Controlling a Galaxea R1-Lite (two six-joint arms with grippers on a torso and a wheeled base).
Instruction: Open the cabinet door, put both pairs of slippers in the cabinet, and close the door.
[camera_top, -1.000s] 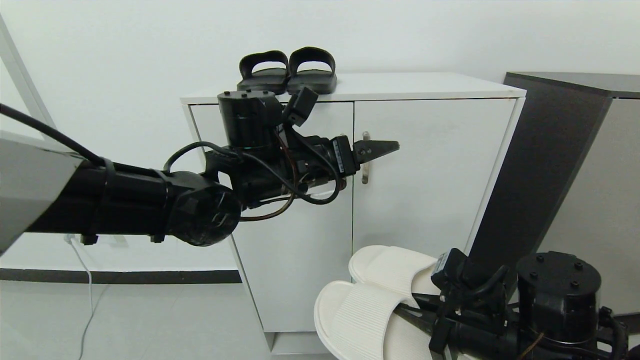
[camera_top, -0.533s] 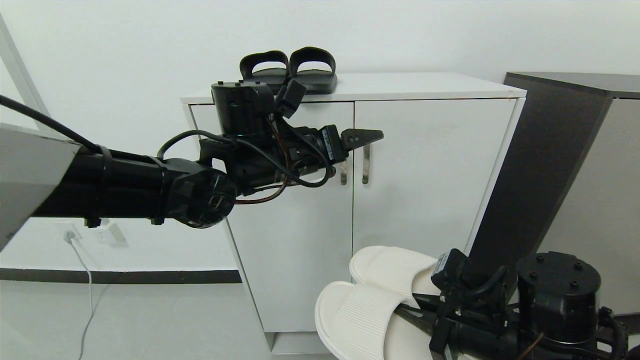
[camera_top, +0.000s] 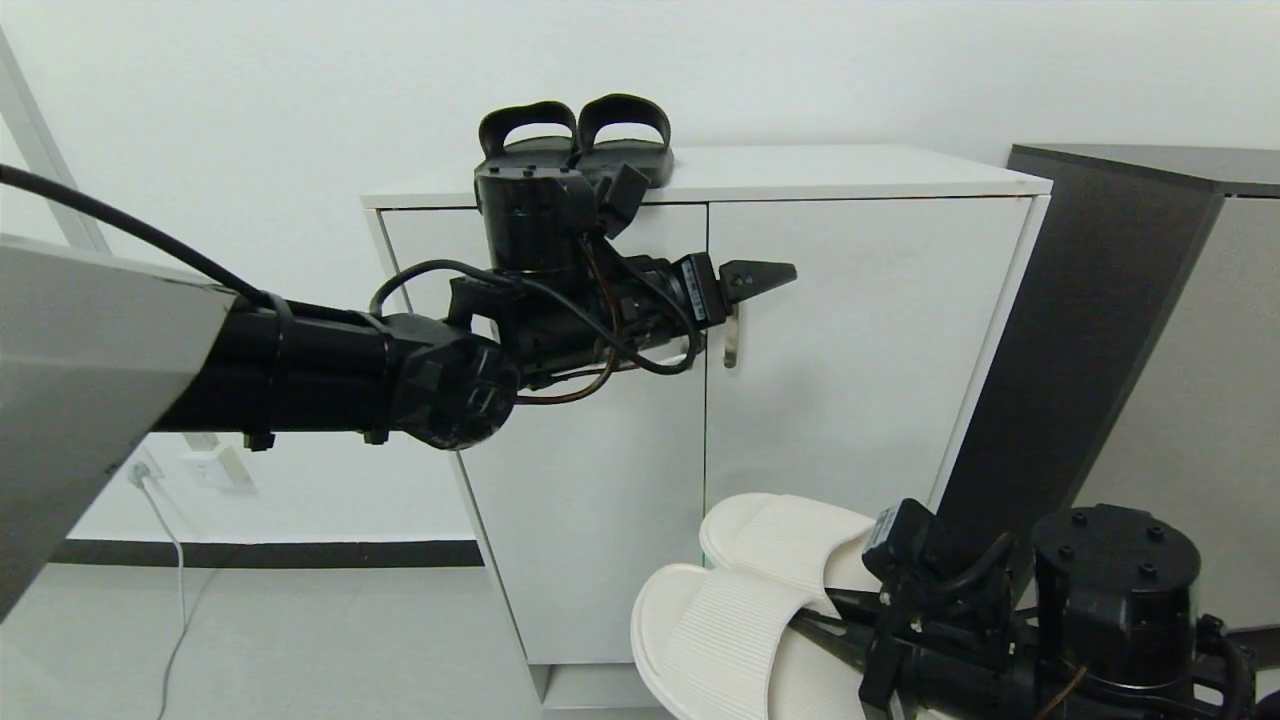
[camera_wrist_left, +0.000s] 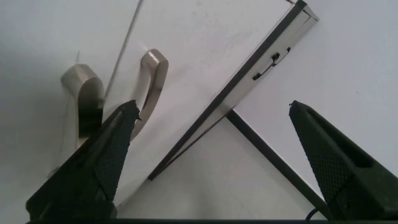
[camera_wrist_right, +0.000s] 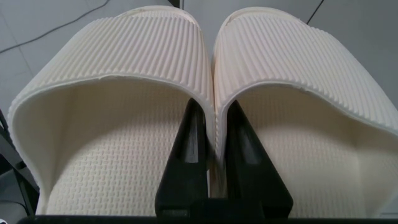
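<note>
As the left end effector (camera_top: 757, 280), fingers (camera_wrist_left: 102, 155) apart, sits just beside two close-set handles (camera_wrist_left: 152, 81) on the shut cabinet (camera_top: 860, 330), it may hook the wrong one or slip, and the right end effector (camera_wrist_right: 214, 163), clamped on the white slippers (camera_top: 730, 620), may drop them.

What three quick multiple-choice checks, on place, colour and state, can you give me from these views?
1. The black slippers sit: A on the cabinet top; B on the floor; C inside it.
2. The right gripper holds slippers coloured: A black; B white; C blue.
3. The left gripper has its jaws: A shut on a handle; B shut on a slipper; C open.
1 A: they stand on the top panel. 2 B: white slippers are clamped between the jaws. 3 C: a wide gap shows beside the handles.
</note>
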